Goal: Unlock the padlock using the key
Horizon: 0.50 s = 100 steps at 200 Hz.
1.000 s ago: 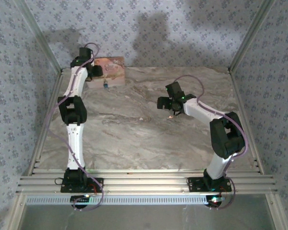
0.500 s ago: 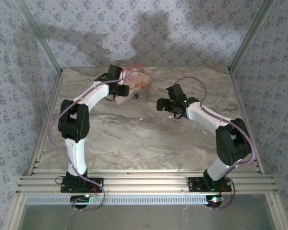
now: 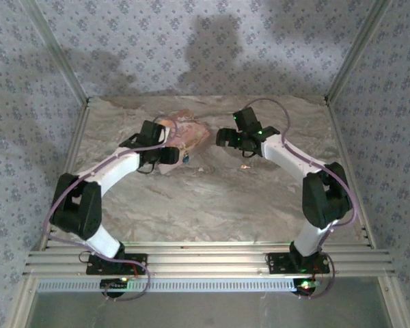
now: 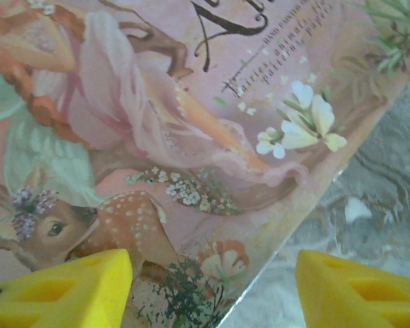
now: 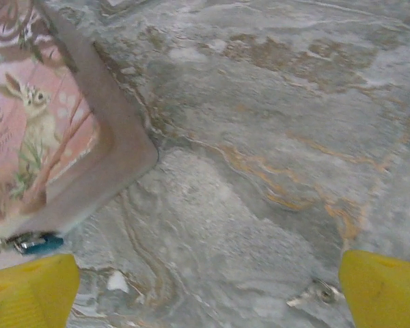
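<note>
Inspector: Now, where do the task items lie?

Operator: The padlock (image 5: 29,242) lies at the edge of the pink box (image 4: 191,137), touching it or just beside it. Whether its loop is hooked to the box cannot be told. The key (image 5: 321,292) lies flat on the bench (image 5: 260,137), well apart from the padlock and close to 1 fingertip of the right arm.

Inspector: State of the jaws?

Operator: Both pairs are spread. The right jaws stand wide with bare bench between them, pinching nothing. The left jaws hang over 1 corner of the box, with 1 fingertip (image 4: 61,290) above the printed lid and its partner above the bench. They grip the box, which moves along with them.

Inspector: The step in hand, in your judgement?

Operator: Bringing the pink box to the middle of the bench with the left arm. The key is not yet centred; it sits at the edge of the right wrist view, not midway between the fingertips.

Inspector: Requirements for picking up the key well?

Operator: 3 points.
1. Shift the right jaws sideways until the key lies midway between them.
2. Come down square, since a thin sliver flat on a smooth bench will likely skid if only 1 fingertip meets it.
3. Pinch the head end and leave the blade free for the keyhole.

The left arm should steady the padlock body. So small a lock would likely turn away under the key's push.
</note>
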Available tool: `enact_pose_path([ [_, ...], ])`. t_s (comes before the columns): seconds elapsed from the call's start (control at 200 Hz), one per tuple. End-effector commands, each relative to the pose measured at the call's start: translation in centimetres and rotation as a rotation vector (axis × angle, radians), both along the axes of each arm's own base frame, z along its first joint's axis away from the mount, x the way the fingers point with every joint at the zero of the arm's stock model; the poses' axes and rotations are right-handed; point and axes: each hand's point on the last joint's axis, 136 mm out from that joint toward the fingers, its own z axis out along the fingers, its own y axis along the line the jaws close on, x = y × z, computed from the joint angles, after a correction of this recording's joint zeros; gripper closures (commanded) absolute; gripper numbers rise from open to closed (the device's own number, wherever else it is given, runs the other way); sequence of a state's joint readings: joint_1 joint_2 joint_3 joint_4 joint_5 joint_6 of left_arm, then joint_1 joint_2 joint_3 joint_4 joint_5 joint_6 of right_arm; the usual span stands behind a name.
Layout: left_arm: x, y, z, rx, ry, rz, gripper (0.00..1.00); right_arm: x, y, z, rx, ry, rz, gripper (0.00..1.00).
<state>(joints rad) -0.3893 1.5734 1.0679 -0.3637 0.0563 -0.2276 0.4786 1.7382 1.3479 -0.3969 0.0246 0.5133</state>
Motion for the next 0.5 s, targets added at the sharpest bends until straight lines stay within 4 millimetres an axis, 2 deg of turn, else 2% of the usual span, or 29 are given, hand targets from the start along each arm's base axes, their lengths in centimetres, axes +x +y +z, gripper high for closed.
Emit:
enact_pose_path([
  [0.0,-3.5,2.0,-1.3,-0.077,0.165,0.090,0.32,0.5,2.2,-0.6,0.057,0.060,0.046,0.02],
  [0.145,-3.0,4.4,0.4,-0.252,0.156,0.227,0.30,2.7,5.5,-0.9,0.087,0.072,0.129,0.03],
  [0.215,-3.0,5.5,0.6,-0.311,0.162,0.280,0.30,4.0,7.2,-0.5,0.100,0.062,0.167,0.03],
  [0.295,-3.1,6.7,0.3,-0.343,0.171,0.336,0.30,5.5,9.1,-1.1,0.117,0.070,0.199,0.03],
  [0.4,-3.6,7.3,0.3,-0.390,0.173,0.373,0.30,7.0,12.0,-1.7,0.173,0.080,0.242,0.04],
  [0.495,-4.0,7.9,0.9,-0.416,0.157,0.390,0.30,7.4,14.6,-1.8,0.220,0.085,0.287,0.06],
])
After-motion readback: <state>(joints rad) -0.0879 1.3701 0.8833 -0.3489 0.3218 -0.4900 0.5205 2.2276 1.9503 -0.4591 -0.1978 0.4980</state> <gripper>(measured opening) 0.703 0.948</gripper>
